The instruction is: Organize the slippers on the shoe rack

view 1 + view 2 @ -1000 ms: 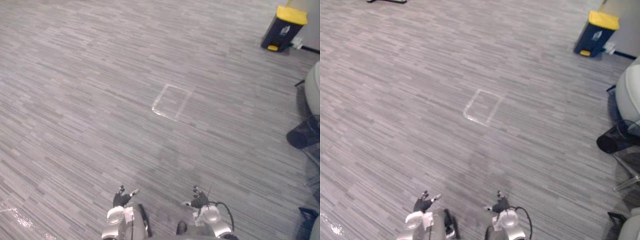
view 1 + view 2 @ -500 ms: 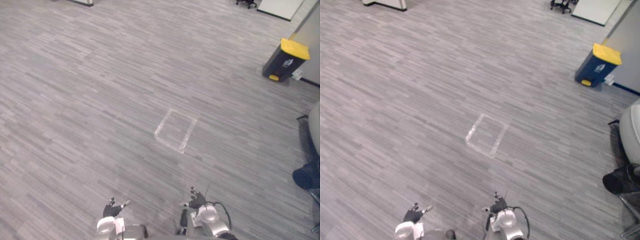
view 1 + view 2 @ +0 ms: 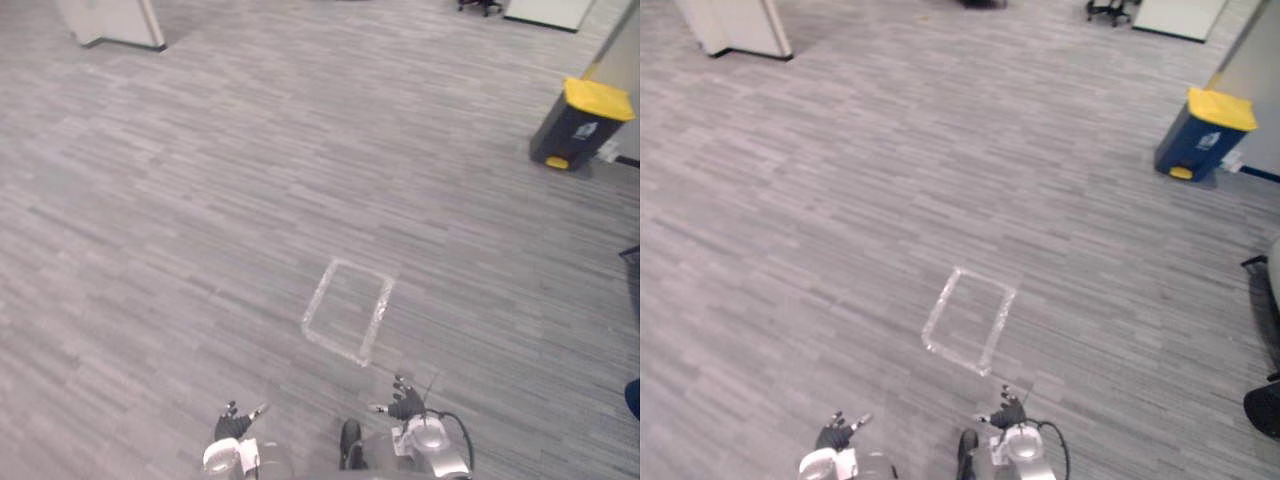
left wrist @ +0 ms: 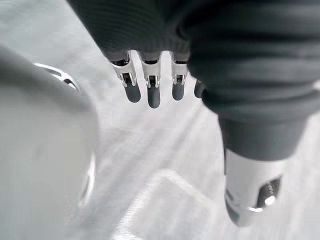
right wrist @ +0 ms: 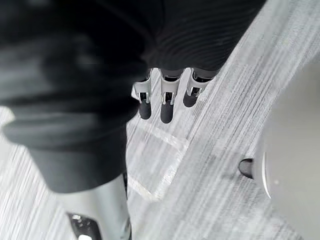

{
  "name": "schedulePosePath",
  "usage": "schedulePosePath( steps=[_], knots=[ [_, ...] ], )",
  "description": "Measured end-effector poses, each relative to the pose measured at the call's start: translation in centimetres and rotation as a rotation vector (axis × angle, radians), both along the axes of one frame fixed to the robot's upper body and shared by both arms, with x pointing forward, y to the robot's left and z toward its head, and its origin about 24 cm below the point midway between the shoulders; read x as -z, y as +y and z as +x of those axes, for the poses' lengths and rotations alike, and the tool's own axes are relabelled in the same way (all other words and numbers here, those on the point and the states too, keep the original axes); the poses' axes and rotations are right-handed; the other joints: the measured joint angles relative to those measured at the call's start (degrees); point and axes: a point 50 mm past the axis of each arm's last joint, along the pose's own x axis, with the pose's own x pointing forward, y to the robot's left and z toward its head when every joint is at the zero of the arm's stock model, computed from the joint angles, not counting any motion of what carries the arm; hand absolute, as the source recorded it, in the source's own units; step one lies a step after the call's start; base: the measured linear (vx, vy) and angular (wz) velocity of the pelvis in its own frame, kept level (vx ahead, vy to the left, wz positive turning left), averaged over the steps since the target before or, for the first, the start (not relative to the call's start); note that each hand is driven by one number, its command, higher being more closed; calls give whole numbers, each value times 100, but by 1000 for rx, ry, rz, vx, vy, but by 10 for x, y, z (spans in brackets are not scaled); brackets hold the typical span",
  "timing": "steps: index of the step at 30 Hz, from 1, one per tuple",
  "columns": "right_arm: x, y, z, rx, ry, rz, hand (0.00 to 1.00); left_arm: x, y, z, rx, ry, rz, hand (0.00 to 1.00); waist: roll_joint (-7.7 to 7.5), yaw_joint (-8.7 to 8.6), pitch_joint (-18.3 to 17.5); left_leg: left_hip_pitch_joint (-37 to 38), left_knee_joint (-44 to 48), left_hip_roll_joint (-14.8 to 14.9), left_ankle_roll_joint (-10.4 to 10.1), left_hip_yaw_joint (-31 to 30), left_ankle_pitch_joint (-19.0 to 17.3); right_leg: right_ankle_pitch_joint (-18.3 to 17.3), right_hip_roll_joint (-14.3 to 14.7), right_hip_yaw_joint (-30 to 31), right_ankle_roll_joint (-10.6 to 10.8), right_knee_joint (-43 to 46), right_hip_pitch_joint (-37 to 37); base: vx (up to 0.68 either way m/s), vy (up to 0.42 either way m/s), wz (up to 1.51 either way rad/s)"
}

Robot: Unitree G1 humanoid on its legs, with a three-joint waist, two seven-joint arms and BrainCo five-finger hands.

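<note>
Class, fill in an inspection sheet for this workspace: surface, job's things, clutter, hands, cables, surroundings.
Surface: grey striped carpet floor, with a taped rectangle outlined just ahead of the robot.
Job's things: nothing seen.
Clutter: nothing seen.
Hands: left hand and right hand low over the floor, fingers straight, holding nothing.
Cables: black cable looping at the right hand.
Surroundings: dark bin with a yellow lid far right; white cabinet base far left; chair base at the far edge.

no readable text, bin (image 3: 580, 128) label illegible
</note>
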Motion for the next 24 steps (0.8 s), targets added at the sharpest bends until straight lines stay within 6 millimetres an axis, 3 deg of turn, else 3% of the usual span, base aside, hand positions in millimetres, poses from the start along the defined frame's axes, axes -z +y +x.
schedulePosePath(
  steps=[2,4,5,6,7,9,10,11,12,13,14,15,18,19,21,22,23,24],
  knots=[
    [2,-5,1,22,13,-7,0,0,2,0,1,2,6,0,-42,1,26,-274,-1844,-412,-113,-416,98,-152,-262,492,242,-134,391,532,241,-116],
    [4,-8,-2,29,27,-13,0,0,2,0,10,3,7,0,-48,0,28,-331,-3057,-681,-248,-898,489,-313,-448,699,420,-270,623,451,316,-77],
    [6,-11,-5,29,46,-23,0,0,-1,0,24,5,6,0,27,12,1,-359,-3830,-694,-398,-1305,788,-522,-512,891,602,-330,854,467,419,-73],
    [7,-14,-7,27,56,-31,0,1,-1,1,29,5,6,0,37,45,-22,-337,-3617,-728,-475,-1373,1303,-718,-573,1006,712,-277,968,491,438,-71],
    [8,-13,-9,27,67,-28,0,0,1,1,36,3,13,0,-8,51,-53,-349,-3443,-821,-408,-1371,1389,-787,-667,1035,731,-210,1002,514,418,-60],
    [11,-3,-13,25,86,-1,0,-1,11,0,46,12,42,0,-337,47,-237,-383,-2899,-1090,-35,-1250,977,-795,-949,1082,722,531,742,510,339,-51],
    [11,-3,-13,34,86,3,0,-1,12,0,47,17,43,0,-346,43,-241,-333,-2803,-1107,9,-1174,882,-778,-979,1120,736,897,604,481,313,-62],
    [11,-4,-11,43,86,8,0,0,13,1,45,22,44,0,-410,56,-143,32,-2768,-1117,211,-833,724,-657,-1094,1152,938,2113,196,449,297,-90],
    [10,-3,-7,34,83,12,0,1,14,0,49,34,44,0,-379,54,-46,519,-2858,-1161,323,-570,553,-528,-1275,984,1105,3382,-242,433,289,-100],
    [10,-2,-5,30,80,13,0,2,14,-2,53,47,43,0,-368,30,-48,727,-2936,-1178,349,-462,491,-557,-1366,763,1059,3856,-449,392,258,-98],
    [8,-1,-1,21,70,13,0,5,12,-6,77,74,42,0,-323,-41,-66,1173,-3215,-1192,367,-240,419,-693,-1541,133,831,4378,-773,321,232,-82],
    [7,0,1,11,63,14,0,6,11,-9,88,87,41,0,-288,-59,-68,1536,-3589,-1194,365,-68,421,-858,-1582,-427,650,4330,-949,353,251,-77],
    [6,0,5,1,50,11,0,7,9,-8,106,91,41,0,-273,-89,-65,1996,-4141,-1182,332,381,407,-958,-1463,-1795,577,2984,-1319,300,140,-67],
    [5,-1,7,-1,45,8,0,7,8,-7,105,91,39,0,-243,-90,-45,2045,-4189,-1164,313,491,396,-926,-1387,-1992,532,2656,-1392,330,65,-83],
    [2,-9,14,-5,28,-16,0,8,3,-6,115,101,26,0,-99,-105,57,2213,-4282,-1069,290,841,382,-383,-1030,-2584,359,1402,-1556,370,46,-86],
    [2,-11,15,-2,27,-21,0,9,3,-7,124,109,26,0,-95,-119,65,2274,-4282,-1080,270,879,371,-107,-941,-2631,302,1066,-1552,349,-18,-60],
    [3,-14,12,3,34,-28,0,9,3,-8,137,113,29,0,-141,-161,43,2406,-4278,-1164,122,849,280,415,-853,-2571,199,615,-1486,318,-46,-33],
    [3,-17,11,8,34,-34,0,9,3,-7,138,113,26,0,-171,-172,54,2504,-4270,-1187,8,802,203,651,-853,-2498,-296,625,-1458,409,-70,-29]
  ],
)
